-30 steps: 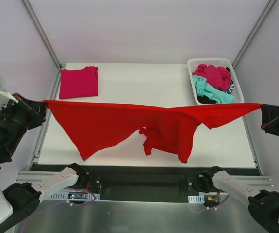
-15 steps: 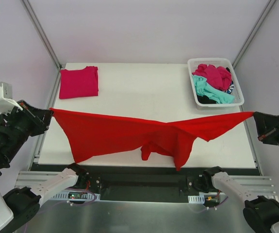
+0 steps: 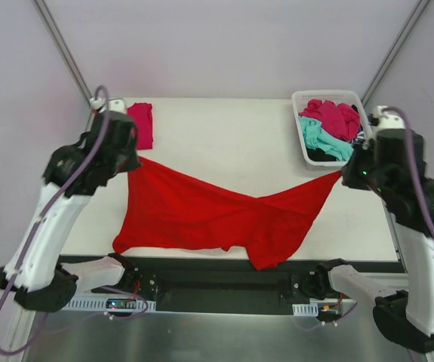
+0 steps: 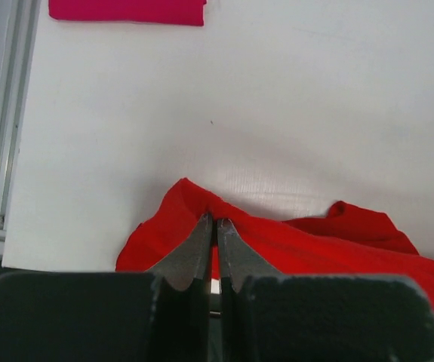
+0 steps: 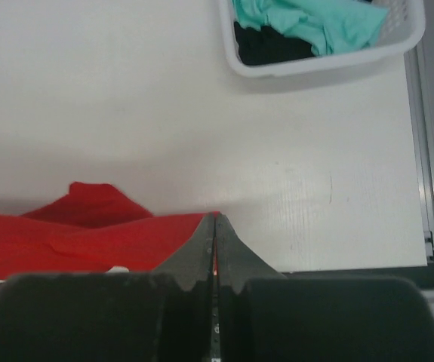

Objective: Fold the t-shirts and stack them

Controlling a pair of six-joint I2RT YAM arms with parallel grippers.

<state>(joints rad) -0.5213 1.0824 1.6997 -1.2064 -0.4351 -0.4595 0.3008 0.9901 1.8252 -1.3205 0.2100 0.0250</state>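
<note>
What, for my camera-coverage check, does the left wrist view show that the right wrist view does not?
Only the left wrist view: the folded magenta-pink t-shirt at the top of the picture, and the left gripper shut on an edge of the large bright red t-shirt.
Only the right wrist view: the white plastic lattice basket holding a crumpled teal t-shirt and a dark garment, and the right gripper shut on another edge of the red shirt.
Both: red cloth pinched between closed fingers, over the white table.
</note>
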